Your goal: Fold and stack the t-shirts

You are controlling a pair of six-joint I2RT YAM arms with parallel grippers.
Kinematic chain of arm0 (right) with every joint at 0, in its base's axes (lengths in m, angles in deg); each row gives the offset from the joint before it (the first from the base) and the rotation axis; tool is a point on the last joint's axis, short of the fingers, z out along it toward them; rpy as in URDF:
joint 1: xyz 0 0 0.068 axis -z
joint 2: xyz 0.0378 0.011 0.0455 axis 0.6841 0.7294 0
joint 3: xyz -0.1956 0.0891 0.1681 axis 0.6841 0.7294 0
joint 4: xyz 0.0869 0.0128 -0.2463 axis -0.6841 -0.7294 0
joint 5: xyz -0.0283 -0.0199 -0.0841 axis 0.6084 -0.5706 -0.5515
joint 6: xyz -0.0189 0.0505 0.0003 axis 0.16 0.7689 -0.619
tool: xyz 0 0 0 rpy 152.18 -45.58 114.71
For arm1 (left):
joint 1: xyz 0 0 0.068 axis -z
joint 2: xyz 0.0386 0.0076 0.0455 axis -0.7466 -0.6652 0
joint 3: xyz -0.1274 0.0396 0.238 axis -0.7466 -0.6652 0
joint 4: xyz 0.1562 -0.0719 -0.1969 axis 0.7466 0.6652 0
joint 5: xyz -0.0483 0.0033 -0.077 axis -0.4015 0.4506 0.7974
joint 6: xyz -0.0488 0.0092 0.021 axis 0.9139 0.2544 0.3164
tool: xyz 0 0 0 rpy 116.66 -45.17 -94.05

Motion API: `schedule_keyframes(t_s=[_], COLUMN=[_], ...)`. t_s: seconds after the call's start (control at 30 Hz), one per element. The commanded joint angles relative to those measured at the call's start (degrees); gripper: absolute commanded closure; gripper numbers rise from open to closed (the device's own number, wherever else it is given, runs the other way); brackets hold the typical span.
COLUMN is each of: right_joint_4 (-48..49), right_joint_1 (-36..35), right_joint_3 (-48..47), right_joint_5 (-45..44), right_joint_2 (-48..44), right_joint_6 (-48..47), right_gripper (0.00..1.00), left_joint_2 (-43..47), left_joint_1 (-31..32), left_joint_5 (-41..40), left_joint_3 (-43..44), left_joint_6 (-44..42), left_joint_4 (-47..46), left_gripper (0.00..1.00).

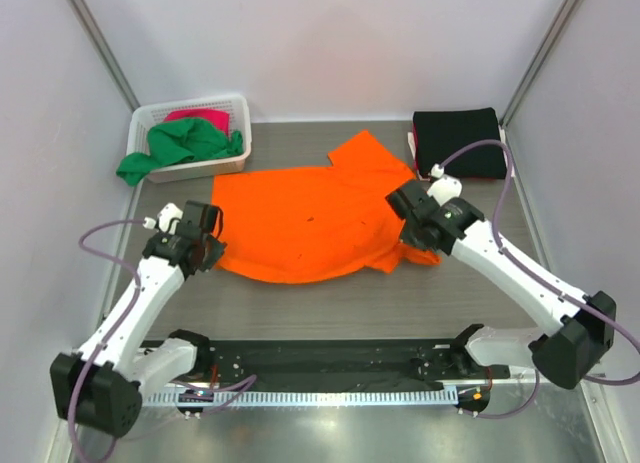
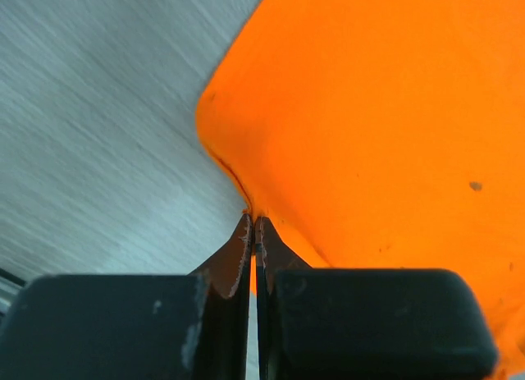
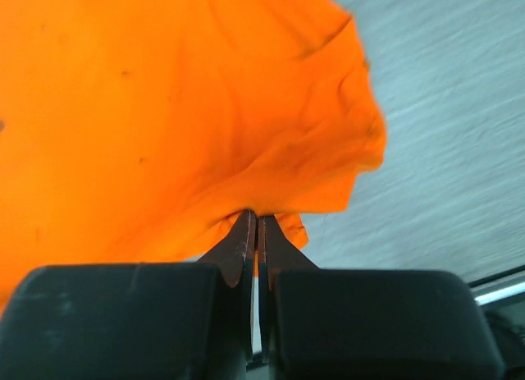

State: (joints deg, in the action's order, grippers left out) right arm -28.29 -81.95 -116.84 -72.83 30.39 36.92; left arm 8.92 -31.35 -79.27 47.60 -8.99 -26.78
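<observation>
The bright orange t-shirt [image 1: 305, 223] lies spread across the middle of the grey table. My left gripper [image 1: 212, 245] is shut on its left edge; the wrist view shows the pinched hem [image 2: 253, 220] at the fingertips. My right gripper [image 1: 404, 218] is shut on its right side, cloth [image 3: 205, 109] bunched at the tips [image 3: 253, 216]. A folded black t-shirt [image 1: 458, 141] lies at the back right. A green t-shirt [image 1: 180, 146] hangs over the basket's rim, and a magenta-pink one [image 1: 200, 116] lies behind it.
A white lattice basket [image 1: 233, 163] stands at the back left. Grey enclosure walls stand on both sides and behind. A black and metal rail [image 1: 320, 368] runs along the near edge between the arm bases.
</observation>
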Motion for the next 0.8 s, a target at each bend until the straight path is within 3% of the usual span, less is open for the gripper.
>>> schedule_keyframes(t_s=[0.0,0.33,0.77], right_joint_4=[4.4,9.6,10.9], right_joint_1=[4.3,10.7,14.8], right_joint_3=[-5.4,-14.7,-27.3], right_joint_5=[-0.9,2.4,3.4], right_joint_2=[2.7,16.8,31.7], right_joint_6=[-10.5,-20.2,-28.8], right_gripper=[0.99,0.99,0.99], left_joint_2=[-5.3,-19.9,-32.5], left_joint_1=[-3.4,-7.1,-11.9], left_joint_5=[1.5,-0.2,1.5], left_joint_3=[3.5,12.5,17.0], left_joint_6=[-5.7,-11.3,-14.5], left_joint_4=[-5.3,-8.2,-9.8], left_gripper=[1.00,1.00,1.00])
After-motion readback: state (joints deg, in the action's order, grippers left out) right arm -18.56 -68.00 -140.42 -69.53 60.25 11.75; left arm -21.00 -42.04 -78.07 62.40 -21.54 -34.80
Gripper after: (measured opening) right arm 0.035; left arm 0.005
